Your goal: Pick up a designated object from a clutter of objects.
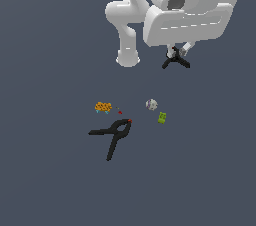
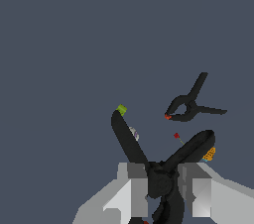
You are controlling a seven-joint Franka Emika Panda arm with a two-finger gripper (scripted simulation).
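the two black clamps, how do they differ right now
The tiny black clamp sits between the gripper fingers, away from the other items; the large black clamp lies flat among the clutter. The large one looks much bigger. Both are black with splayed handles.

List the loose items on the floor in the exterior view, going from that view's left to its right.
Large black spring clamp with a red tip → orange patterned block → tiny red speck → grey-white ball → green block.
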